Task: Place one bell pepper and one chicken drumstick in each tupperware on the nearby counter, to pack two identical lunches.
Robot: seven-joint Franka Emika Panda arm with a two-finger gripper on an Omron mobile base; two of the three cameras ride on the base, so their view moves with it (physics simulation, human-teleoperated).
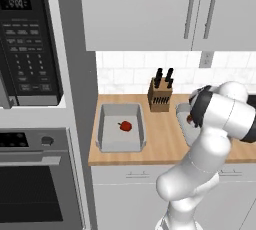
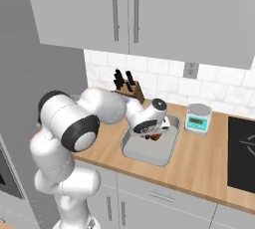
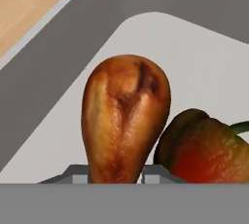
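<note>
Item 1, gripper: in my hand view the jaws sit on either side of the narrow end of the chicken drumstick, clenched on it. From my right base view the hand is down inside the right tupperware, with a bit of brown showing beneath it.

Item 2, chicken drumstick: golden brown, thick end pointing away from the hand, held over the pale floor of the right tupperware. I cannot tell whether it touches the floor.

Item 3, bell pepper: red shading to dark green, with a green stem, lying in the same container just beside the drumstick and appearing to touch it.

Item 4, left tupperware: grey, rectangular, on the table near its left end. It holds one red bell pepper near its middle.

Item 5, right tupperware: on the table to the right of the knife block, largely behind the arm in my left base view.

Item 6, knife block: wooden, dark handles, standing by the tiled wall between the two containers.

Item 7, kitchen scale: small, teal front, on the table right of the right tupperware.

Item 8, microwave above an oven, left of the table.
</note>
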